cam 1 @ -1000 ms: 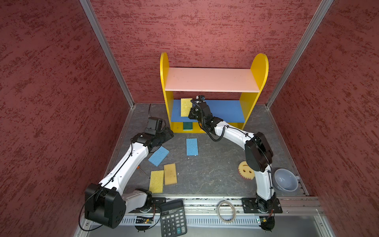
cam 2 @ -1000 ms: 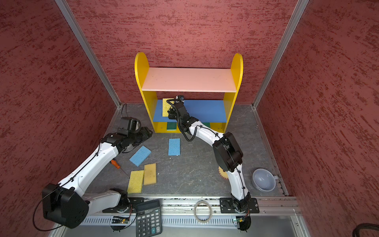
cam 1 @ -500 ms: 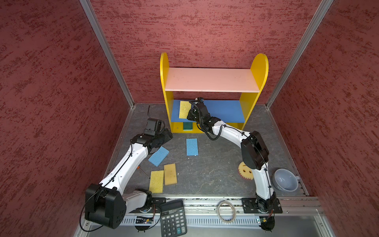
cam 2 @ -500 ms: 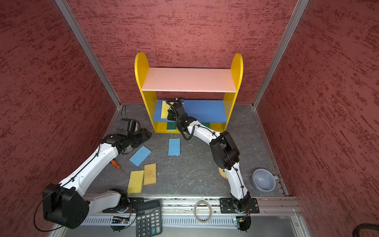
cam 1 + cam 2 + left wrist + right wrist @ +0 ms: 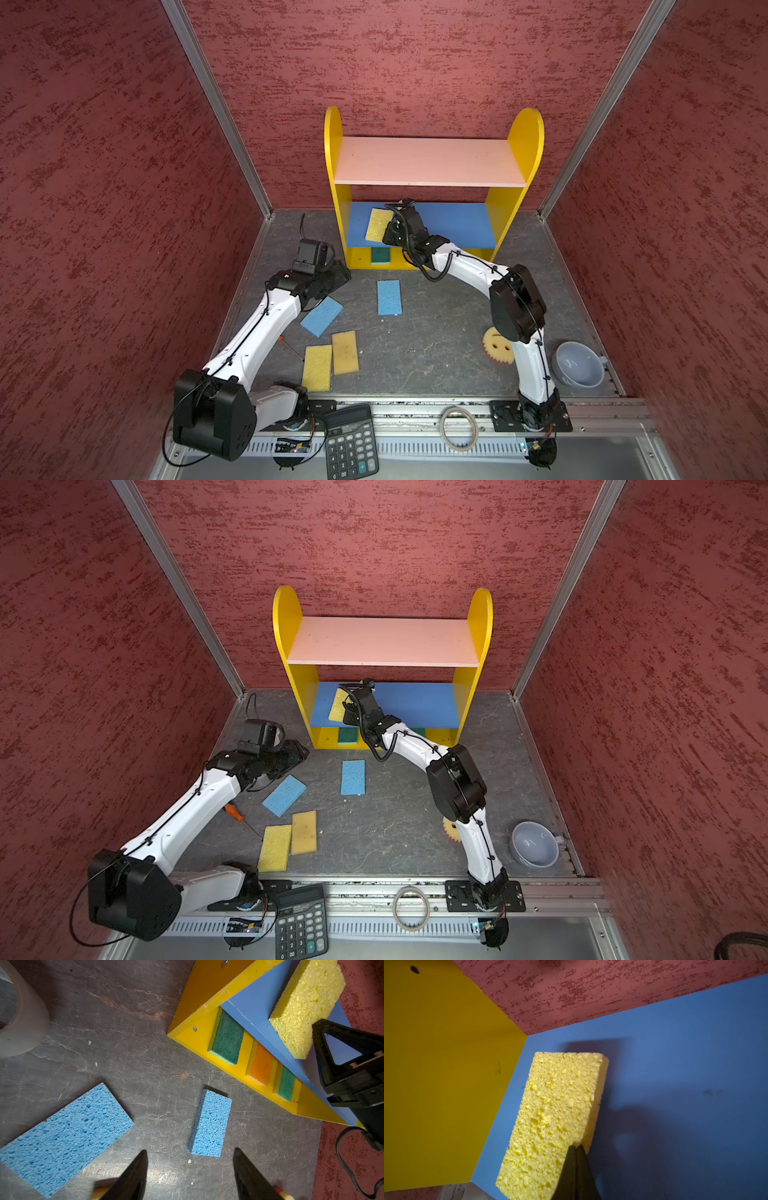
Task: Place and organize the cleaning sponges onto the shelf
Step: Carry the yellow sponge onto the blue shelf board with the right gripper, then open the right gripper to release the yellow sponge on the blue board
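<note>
My right gripper (image 5: pixel 576 1148) is shut on the edge of a yellow sponge (image 5: pixel 556 1118), holding it tilted over the left end of the shelf's (image 5: pixel 428 162) blue middle board (image 5: pixel 457 224). Both top views show this sponge (image 5: pixel 378 224) (image 5: pixel 338 706). Two green-topped sponges (image 5: pixel 226 1041) (image 5: pixel 286 1084) and an orange-topped one (image 5: pixel 261 1066) lie on the yellow bottom board. My left gripper (image 5: pixel 190 1152) hangs open and empty above the floor, near two blue sponges (image 5: pixel 321 316) (image 5: pixel 389 297). Two yellowish sponges (image 5: pixel 317 368) (image 5: pixel 345 352) and a round smiley sponge (image 5: pixel 498 345) lie nearer the front.
A black calculator (image 5: pixel 351 440) and a tape ring (image 5: pixel 458 428) rest on the front rail. A grey bowl (image 5: pixel 579 370) stands at the front right. An orange-handled screwdriver (image 5: pixel 235 812) lies under the left arm. A tape roll (image 5: pixel 22 1018) sits by the left gripper.
The right arm's elbow has swung slightly left, and the held yellow sponge has tilted and sunk a little toward the blue board. The left arm has hardly moved.
</note>
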`<state>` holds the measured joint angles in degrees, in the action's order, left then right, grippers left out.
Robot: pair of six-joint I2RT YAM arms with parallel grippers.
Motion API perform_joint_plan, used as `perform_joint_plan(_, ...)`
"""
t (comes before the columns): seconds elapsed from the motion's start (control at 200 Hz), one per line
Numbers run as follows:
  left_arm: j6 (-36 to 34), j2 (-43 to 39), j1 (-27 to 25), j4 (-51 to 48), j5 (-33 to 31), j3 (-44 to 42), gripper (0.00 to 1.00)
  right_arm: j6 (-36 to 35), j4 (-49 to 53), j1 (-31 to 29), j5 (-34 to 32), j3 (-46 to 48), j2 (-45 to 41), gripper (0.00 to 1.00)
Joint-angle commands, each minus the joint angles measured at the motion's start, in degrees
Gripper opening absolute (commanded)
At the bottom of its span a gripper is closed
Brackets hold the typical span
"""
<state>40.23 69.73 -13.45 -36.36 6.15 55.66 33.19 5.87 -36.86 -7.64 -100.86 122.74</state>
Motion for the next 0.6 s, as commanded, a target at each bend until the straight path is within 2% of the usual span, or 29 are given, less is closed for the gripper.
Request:
perform_joint_plan(0.0, 0.3, -1.01, -0.26, 0.47, 0.08, -0.07, 0.65, -2.8, 0.16, 0.63, 1.42, -1.65, -2.25, 0.0)
perform_joint_plan(0.07, 0.29, -0.68, -0.26, 0.5, 0.06, -0.1, 0.65, -3.63, -0.06, 0.65, 0.98, -1.57, -1.93, 0.0)
perform_joint_plan(0.255, 0.38, 0.27, -0.76, 0.8, -0.02, 0.29, 0.65, -5.14, -0.67, 1.35, 1.74, -2.63, -0.75, 0.08)
perform_joint_plan(0.461, 0.4, 0.99, -1.05, 0.83, -0.46, 0.4, 0.66, -9.3, -0.62, 1.52, 4.08, -4.05, 0.35, 0.19)
perform_joint_plan(0.596, 0.21, 2.1, -1.05, 0.4, -0.58, 1.3, 0.66, -11.17, 0.23, 1.84, 3.7, -4.1, -0.57, 0.21)
